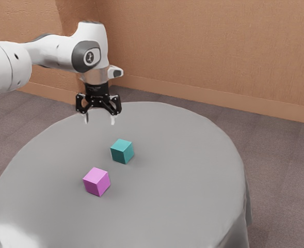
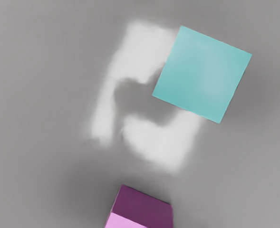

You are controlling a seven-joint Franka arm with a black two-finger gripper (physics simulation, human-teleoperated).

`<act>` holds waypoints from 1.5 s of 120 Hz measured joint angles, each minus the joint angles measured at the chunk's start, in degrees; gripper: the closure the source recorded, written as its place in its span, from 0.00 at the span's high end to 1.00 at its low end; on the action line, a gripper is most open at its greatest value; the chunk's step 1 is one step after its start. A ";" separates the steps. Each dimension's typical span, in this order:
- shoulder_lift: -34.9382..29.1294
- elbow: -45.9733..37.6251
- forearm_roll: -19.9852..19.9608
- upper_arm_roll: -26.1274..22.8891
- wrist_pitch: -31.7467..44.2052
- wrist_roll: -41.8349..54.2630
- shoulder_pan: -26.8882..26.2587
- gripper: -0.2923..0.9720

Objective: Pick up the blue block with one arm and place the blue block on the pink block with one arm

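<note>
Gripper [image 1: 98, 118] is open and empty, hovering above the table [image 1: 203, 150]. Blue block [image 1: 122, 151] (renders teal) sits on the table, below and off to one side of the fingers. Pink block [image 1: 96, 181] lies farther out, apart from it. Risk: the block looks rotated against the jaws, so an uncentred descent could clip a corner and shove it.

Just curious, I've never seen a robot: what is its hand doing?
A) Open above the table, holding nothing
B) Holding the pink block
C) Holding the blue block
A: the hand hangs open and empty above the table, with the blue block and pink block resting apart on it.
</note>
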 joint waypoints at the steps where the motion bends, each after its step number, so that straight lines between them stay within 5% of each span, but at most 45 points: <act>1: 0.25 0.07 -0.03 0.01 0.35 0.07 -0.01 0.77; 33: 4.83 -2.34 -1.03 0.05 13.20 5.08 -0.26 0.77; 71: 2.76 -13.91 -5.73 0.09 25.27 10.58 -1.46 0.77; 180: 12.45 -6.99 -6.88 0.23 30.49 30.42 0.04 0.77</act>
